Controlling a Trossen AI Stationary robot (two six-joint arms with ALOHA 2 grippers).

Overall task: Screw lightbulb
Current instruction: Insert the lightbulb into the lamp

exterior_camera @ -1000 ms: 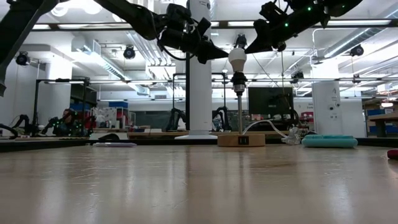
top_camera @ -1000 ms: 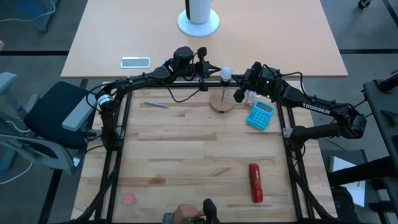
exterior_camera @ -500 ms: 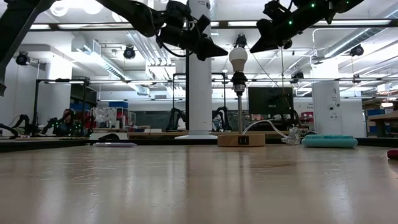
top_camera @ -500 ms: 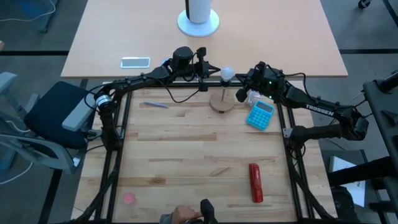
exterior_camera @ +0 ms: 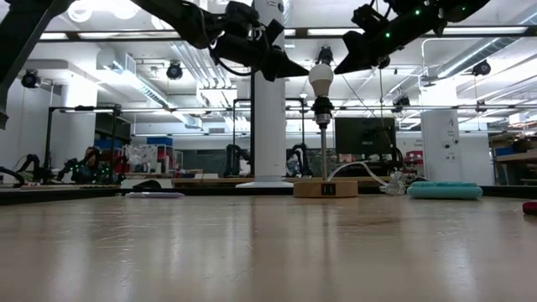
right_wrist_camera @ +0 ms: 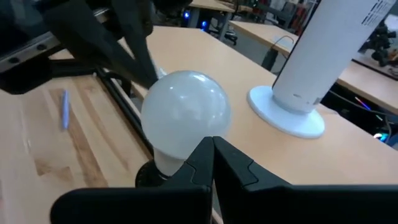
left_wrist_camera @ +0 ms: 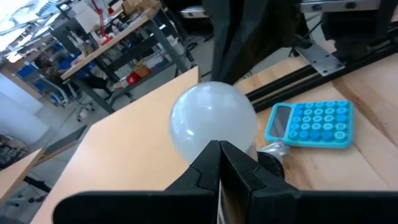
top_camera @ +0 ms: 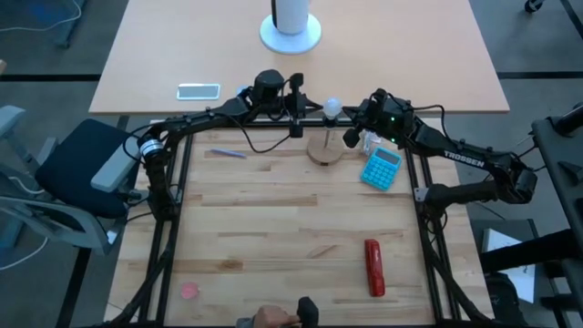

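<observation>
The lightbulb [exterior_camera: 320, 80] sits upright atop the thin post of the round wooden disc [top_camera: 324, 152] on the desk [top_camera: 273, 228]. Left claw [exterior_camera: 295, 72] hovers just beside the bulb, fingers pressed together, gripping nothing. Right claw [exterior_camera: 342, 67] hangs just beside it opposite, likewise closed and empty. The blue calculator [top_camera: 381, 168] lies near the disc.

Bright, even overhead light; soft focus
</observation>
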